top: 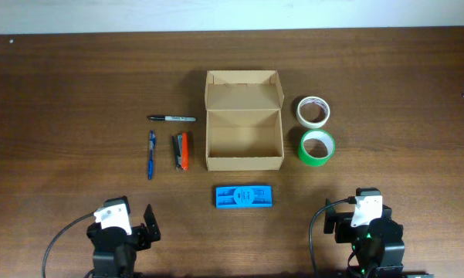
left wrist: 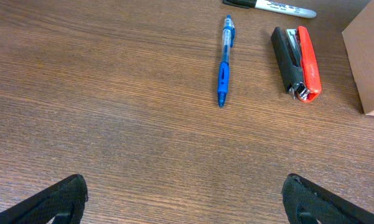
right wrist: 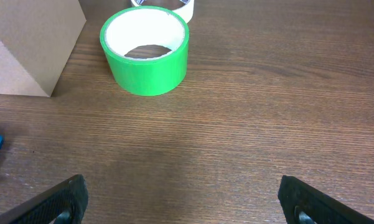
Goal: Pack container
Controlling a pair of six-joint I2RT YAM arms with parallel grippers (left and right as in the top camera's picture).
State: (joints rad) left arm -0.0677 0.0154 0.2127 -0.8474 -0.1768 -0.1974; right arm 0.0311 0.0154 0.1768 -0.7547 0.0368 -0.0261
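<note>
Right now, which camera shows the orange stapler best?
The left wrist view: the stapler lies close, its metal tip showing. Overhead shows it small beside the container. The right wrist view misses it.

The left arm (top: 117,232) and right arm (top: 368,228), at the frame's bottom, were black with white caps (top: 112,214). Black cables (top: 315,228) looped beside each.

Matt corrugated cardboard container (top: 244,140); wood-grain table (top: 62,93); smooth green tape roll (right wrist: 145,51); blue plastic case (top: 244,196).
</note>
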